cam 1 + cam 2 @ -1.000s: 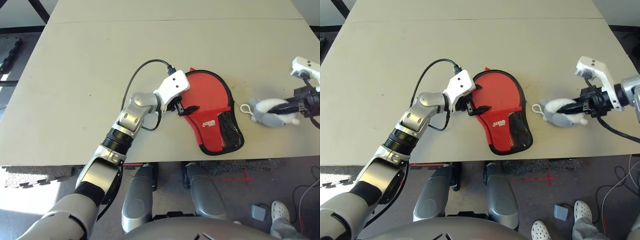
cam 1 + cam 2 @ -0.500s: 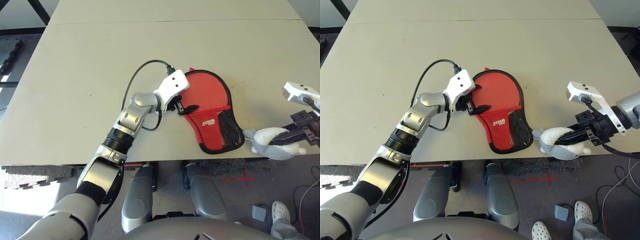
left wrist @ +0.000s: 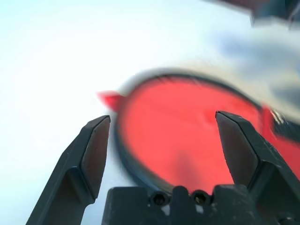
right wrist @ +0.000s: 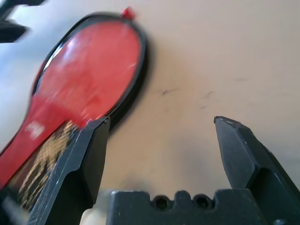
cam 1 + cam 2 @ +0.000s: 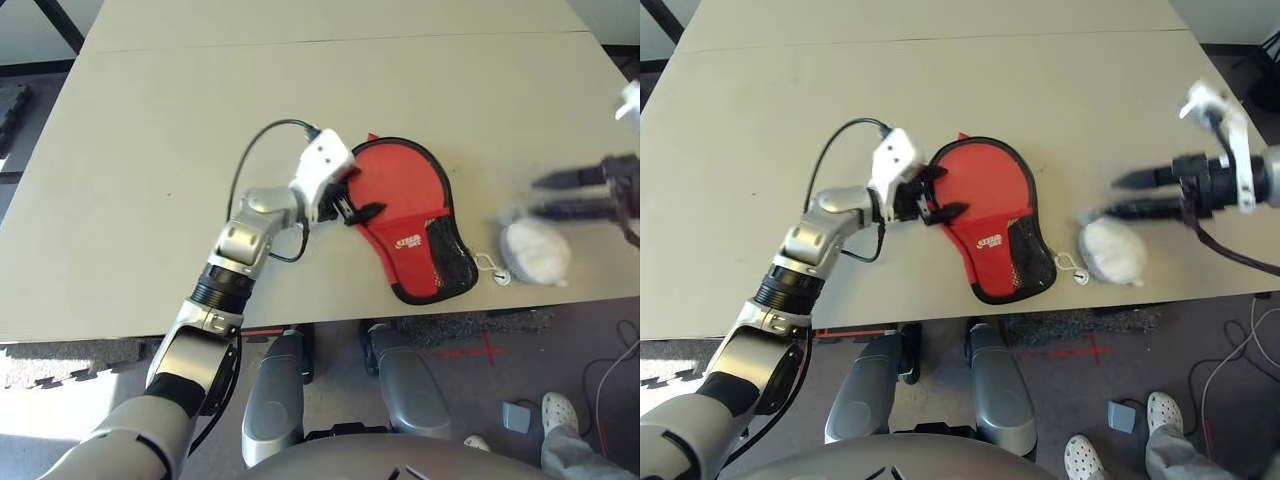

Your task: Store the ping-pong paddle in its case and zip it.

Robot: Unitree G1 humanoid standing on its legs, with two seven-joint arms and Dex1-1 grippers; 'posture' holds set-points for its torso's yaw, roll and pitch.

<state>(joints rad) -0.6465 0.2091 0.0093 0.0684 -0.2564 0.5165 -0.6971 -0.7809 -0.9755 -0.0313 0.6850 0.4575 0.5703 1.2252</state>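
Observation:
The case (image 5: 410,215) lies flat on the table, red with black edging, its mesh pocket end toward the front edge. It looks closed, and the ping-pong paddle is hidden from view. My left gripper (image 5: 358,195) stands open at the case's left side, its fingers reaching over the edge of the round end. In the left wrist view the round end of the case (image 3: 187,136) lies between the open fingers (image 3: 96,150). My right gripper (image 5: 1118,197) hovers open to the right of the case, holding nothing. The right wrist view looks past its fingers (image 4: 93,150) at the case (image 4: 89,75).
A whitish round lump (image 5: 1115,252) with a small ring lies on the table just right of the case, near the front edge and below my right gripper. A black cable (image 5: 255,165) loops from my left wrist. The far half of the table (image 5: 300,80) is bare.
My right gripper opened and let go of the whitish lump, which now rests on the table beside the case. The right arm has lifted away from it. The camera shifted slightly.

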